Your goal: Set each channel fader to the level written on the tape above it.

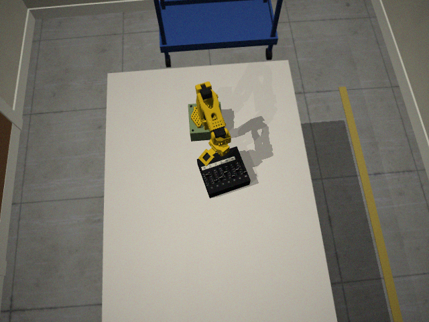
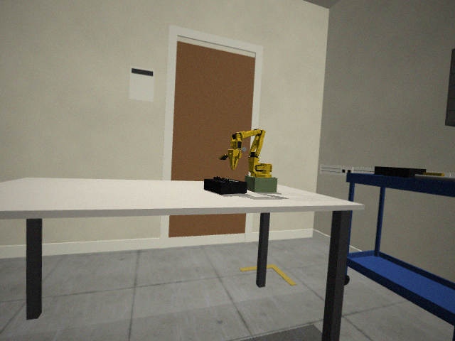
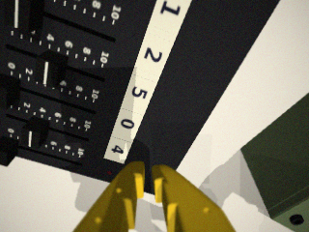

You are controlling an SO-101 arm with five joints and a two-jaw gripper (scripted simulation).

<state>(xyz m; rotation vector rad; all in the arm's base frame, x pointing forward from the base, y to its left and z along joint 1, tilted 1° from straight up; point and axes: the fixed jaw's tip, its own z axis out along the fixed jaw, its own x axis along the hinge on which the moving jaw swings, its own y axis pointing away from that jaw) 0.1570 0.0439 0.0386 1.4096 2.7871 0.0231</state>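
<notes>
The black lighting desk [image 1: 228,189] [image 2: 227,188] [image 3: 212,58] stands on the table in front of the arm. Its white tape [image 1: 218,162] [image 3: 146,74] shows 1, 2, 5, 0 and 4 in the wrist view. The fader cap [image 3: 36,130] beside the 4 stands around level 4. The cap [image 3: 52,65] in the row of the 5 is near mid-travel. The cap [image 3: 9,91] in the row of the 0 is at the low end. The master cap [image 3: 7,151] is low, partly cut off. My gripper [image 2: 233,168] [image 3: 148,167] is slightly open and empty, raised above the desk. The remaining faders are cropped or unclear.
The green base block [image 1: 199,134] [image 2: 261,184] [image 3: 285,159] carries the arm behind the desk. The white table [image 1: 208,259] [image 2: 110,198] bears both. A blue cart [image 1: 218,24] [image 2: 404,185] stands beyond the table edge.
</notes>
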